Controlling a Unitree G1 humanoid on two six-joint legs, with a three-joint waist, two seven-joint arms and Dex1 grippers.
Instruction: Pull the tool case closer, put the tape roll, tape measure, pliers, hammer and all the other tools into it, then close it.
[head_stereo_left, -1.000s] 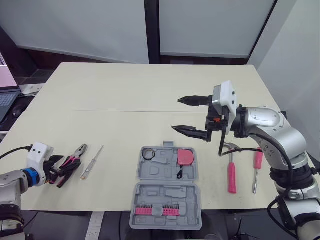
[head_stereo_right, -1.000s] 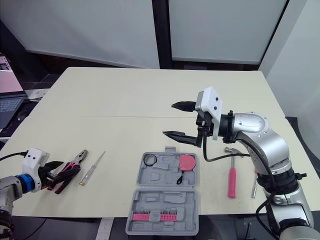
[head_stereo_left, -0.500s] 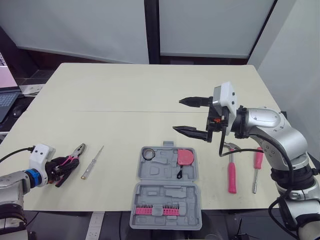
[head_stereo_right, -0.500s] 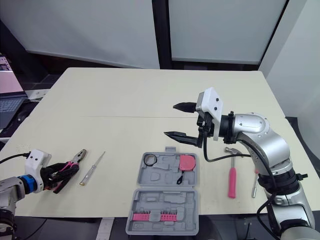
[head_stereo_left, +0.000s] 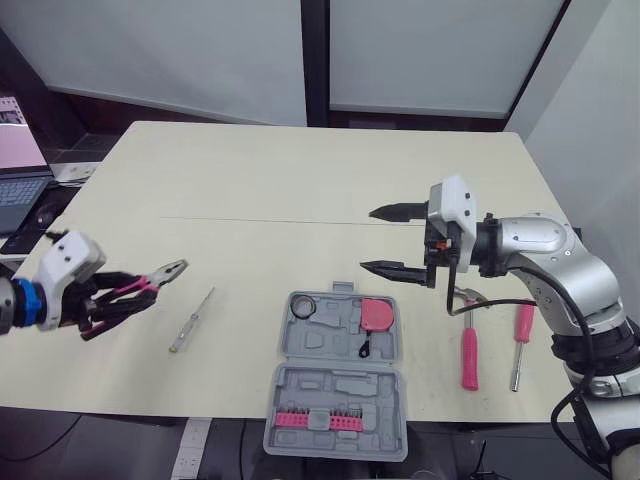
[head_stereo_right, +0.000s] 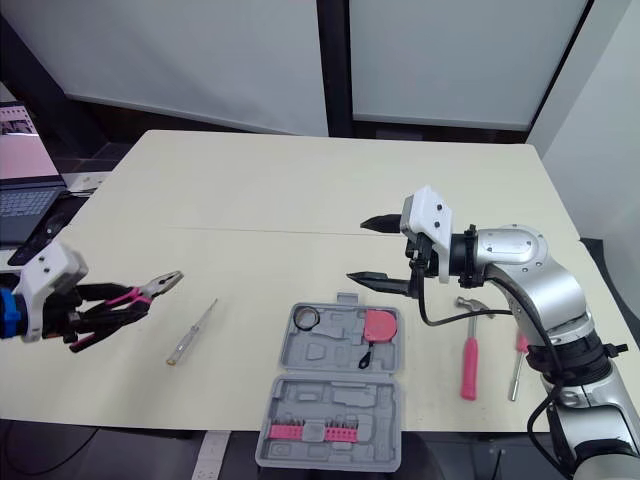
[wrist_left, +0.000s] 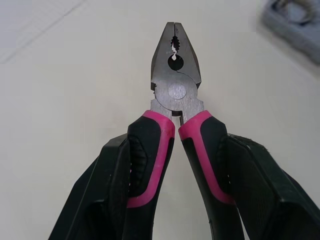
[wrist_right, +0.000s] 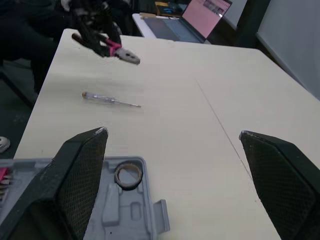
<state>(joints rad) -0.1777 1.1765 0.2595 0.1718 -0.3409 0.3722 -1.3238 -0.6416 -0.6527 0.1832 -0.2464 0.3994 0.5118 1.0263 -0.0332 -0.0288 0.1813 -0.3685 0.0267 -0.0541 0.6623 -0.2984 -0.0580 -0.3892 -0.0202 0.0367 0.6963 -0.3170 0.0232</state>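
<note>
My left gripper (head_stereo_left: 113, 299) is shut on the pink-and-black handles of the pliers (head_stereo_left: 150, 281), holding them in the air over the table's left side; the wrist view shows the pliers (wrist_left: 175, 92) with closed steel jaws pointing away between my fingers (wrist_left: 112, 190). The grey tool case (head_stereo_left: 335, 390) lies open near the front edge, with the tape roll (head_stereo_left: 301, 309) and the pink tape measure (head_stereo_left: 376, 314) in its far half. My right gripper (head_stereo_left: 390, 240) hovers open and empty above the case's far right. A hammer (head_stereo_left: 467, 345) lies right of the case.
A slim clear-handled screwdriver (head_stereo_left: 190, 320) lies between the pliers and the case. A pink-handled screwdriver (head_stereo_left: 520, 340) lies beside the hammer. A row of pink bits (head_stereo_left: 312, 420) sits in the case's near half. A laptop (head_stereo_left: 20, 190) stands off the table's left edge.
My left gripper has lifted the pliers off the table and carried them up and a little toward the case. The right gripper has barely moved. The camera has shifted slightly.
</note>
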